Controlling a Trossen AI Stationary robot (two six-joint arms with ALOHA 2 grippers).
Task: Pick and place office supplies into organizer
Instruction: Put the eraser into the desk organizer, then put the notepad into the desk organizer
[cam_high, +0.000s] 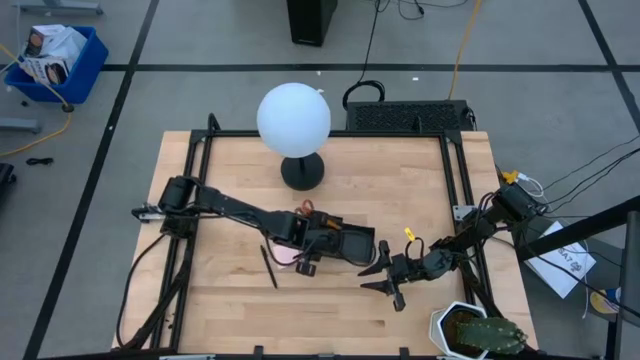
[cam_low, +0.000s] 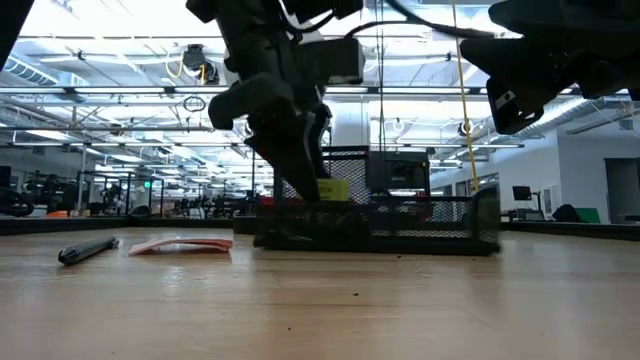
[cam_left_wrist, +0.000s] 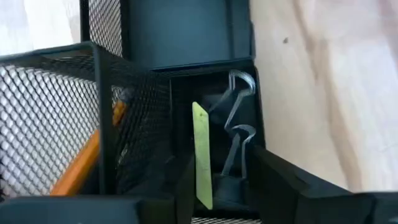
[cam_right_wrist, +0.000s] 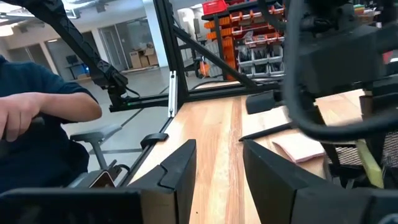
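Jaws of my left gripper (cam_left_wrist: 217, 186) stand parted over the organizer (cam_left_wrist: 106, 74), the yellow-green piece (cam_left_wrist: 201, 155) lying lengthwise between them.

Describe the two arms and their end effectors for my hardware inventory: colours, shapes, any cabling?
Both arms are dark, jointed links. The left end effector and right end effector each end in two flat, angular black fingers. A black cable loops at the left arm's wrist. A yellow tag sits on the right arm.
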